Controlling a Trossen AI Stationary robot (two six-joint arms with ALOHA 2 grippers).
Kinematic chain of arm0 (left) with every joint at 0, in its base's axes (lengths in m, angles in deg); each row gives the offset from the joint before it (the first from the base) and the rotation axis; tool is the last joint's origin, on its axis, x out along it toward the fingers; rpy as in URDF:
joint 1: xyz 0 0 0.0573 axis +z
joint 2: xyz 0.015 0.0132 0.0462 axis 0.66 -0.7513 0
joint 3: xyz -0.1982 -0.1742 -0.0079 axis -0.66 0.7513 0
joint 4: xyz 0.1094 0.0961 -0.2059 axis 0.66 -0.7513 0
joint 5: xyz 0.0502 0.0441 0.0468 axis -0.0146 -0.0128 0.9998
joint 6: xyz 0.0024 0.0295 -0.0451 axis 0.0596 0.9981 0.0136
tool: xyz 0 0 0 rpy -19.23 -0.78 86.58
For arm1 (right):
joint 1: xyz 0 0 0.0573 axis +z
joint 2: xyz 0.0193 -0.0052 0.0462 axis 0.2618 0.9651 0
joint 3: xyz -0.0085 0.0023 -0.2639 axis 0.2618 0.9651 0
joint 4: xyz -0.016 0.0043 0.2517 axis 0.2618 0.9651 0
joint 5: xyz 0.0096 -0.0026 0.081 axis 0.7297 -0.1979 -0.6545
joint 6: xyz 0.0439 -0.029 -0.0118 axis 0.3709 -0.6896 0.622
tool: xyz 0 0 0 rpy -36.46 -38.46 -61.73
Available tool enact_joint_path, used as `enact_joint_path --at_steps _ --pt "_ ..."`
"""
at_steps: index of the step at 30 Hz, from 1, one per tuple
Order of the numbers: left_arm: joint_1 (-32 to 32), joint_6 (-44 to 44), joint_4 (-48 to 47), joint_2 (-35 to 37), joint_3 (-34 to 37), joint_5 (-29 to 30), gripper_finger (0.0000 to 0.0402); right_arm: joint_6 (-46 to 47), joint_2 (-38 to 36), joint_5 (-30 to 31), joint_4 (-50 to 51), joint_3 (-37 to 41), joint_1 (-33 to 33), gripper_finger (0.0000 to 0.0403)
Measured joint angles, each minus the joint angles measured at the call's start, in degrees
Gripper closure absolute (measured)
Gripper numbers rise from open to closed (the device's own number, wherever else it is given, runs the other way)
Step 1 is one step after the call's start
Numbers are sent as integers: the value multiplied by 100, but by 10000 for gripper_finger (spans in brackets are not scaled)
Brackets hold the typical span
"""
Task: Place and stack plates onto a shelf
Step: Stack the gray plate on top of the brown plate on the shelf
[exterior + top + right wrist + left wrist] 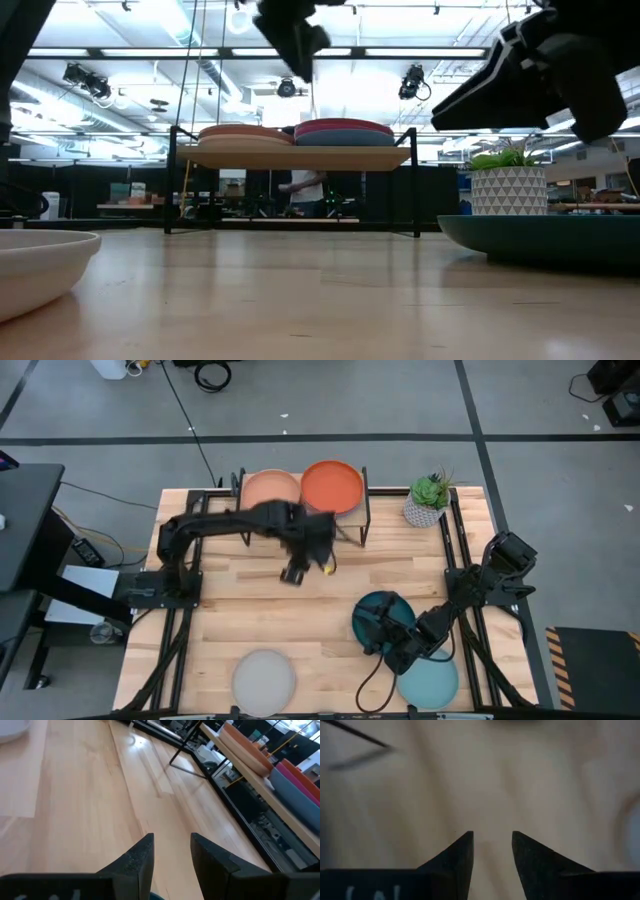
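The shelf (345, 520) stands at the table's far edge. On it, a terracotta plate (270, 488) tops the left stack and an orange plate (332, 485) tops the right stack, with magenta and blue rims (343, 130) showing below it. My left gripper (293, 573) hangs open and empty over bare table (492, 840), just in front of the shelf. My right gripper (372, 628) is open and empty above the left rim of the dark teal plate (388, 612), which lies flat on the table. Its fingers (171, 842) point toward the shelf.
A pale aqua plate (428, 682) and a light grey plate (264, 680) lie flat near the table's near edge. A potted plant (428, 500) stands right of the shelf. Bare wood (250, 610) stretches between the shelf and the near plates.
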Motion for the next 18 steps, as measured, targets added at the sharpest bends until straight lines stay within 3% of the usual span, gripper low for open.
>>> enact_joint_path --at_steps 4,10,18 --pt "-770 -869 88 -13 701 -345 259 66 0 30 36 0 52 268" --pt "-2149 -1844 1038 -17 1922 -491 259 113 0 -1 49 0 54 268" --pt "-3427 -3384 2608 -15 2300 -588 259 111 0 -4 38 0 -4 268"
